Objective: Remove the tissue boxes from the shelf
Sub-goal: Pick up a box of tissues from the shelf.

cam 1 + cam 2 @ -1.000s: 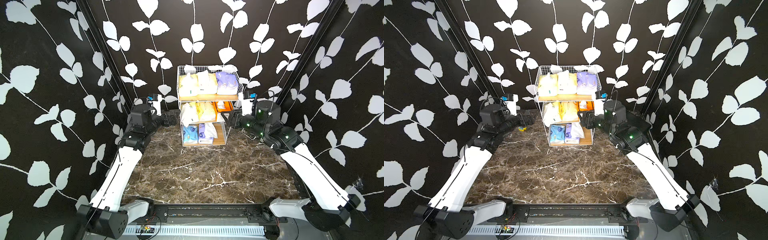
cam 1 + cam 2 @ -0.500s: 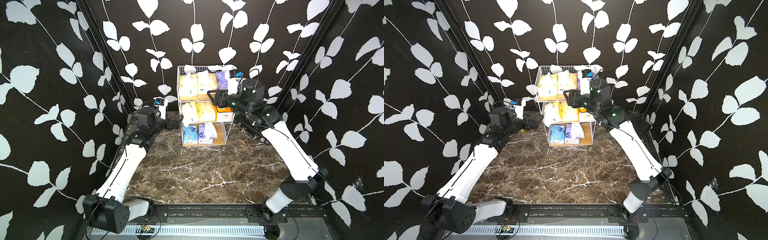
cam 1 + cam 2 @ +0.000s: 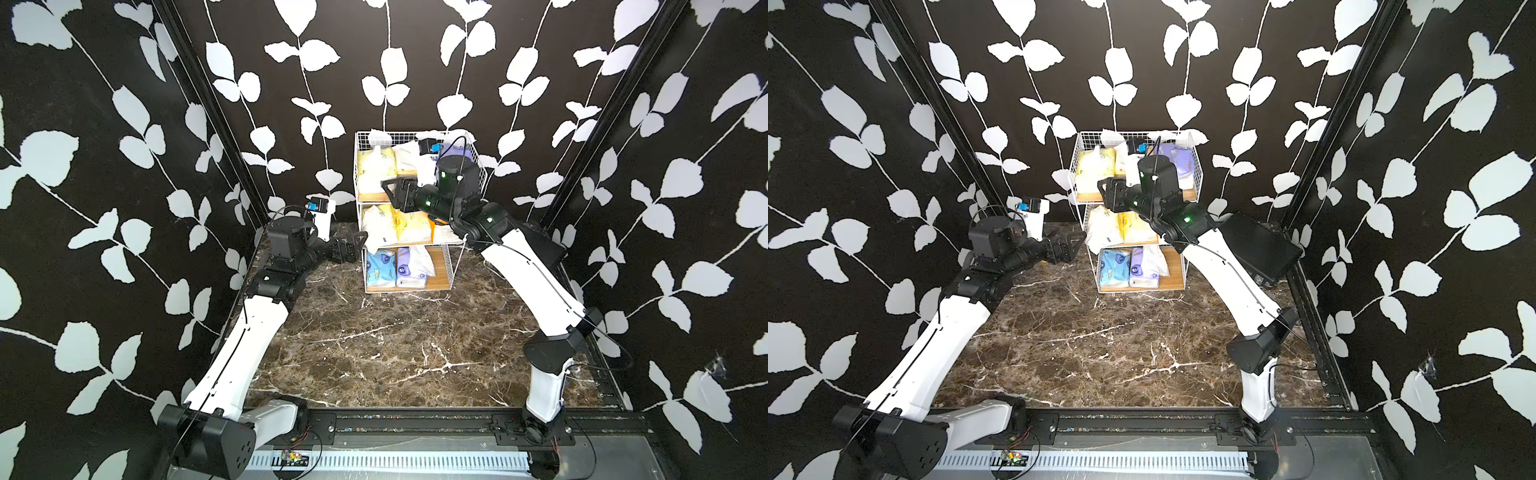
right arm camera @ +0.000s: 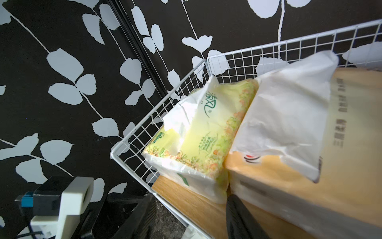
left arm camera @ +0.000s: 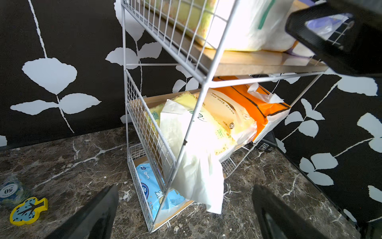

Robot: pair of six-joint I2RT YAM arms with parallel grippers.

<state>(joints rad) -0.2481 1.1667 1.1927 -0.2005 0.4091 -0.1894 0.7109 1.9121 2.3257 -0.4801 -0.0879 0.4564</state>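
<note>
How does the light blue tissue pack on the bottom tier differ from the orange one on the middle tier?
The light blue pack is on the shelf's bottom tier, nearer the left arm; the orange pack is one tier up, at the opposite end. The orange pack has a tissue poking out; the light blue pack shows none. Both are on the shelf.

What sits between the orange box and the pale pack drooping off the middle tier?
A yellow pack, lying against both the orange box and the pale pack. The left wrist view shows it best; both top views show it too.
</note>
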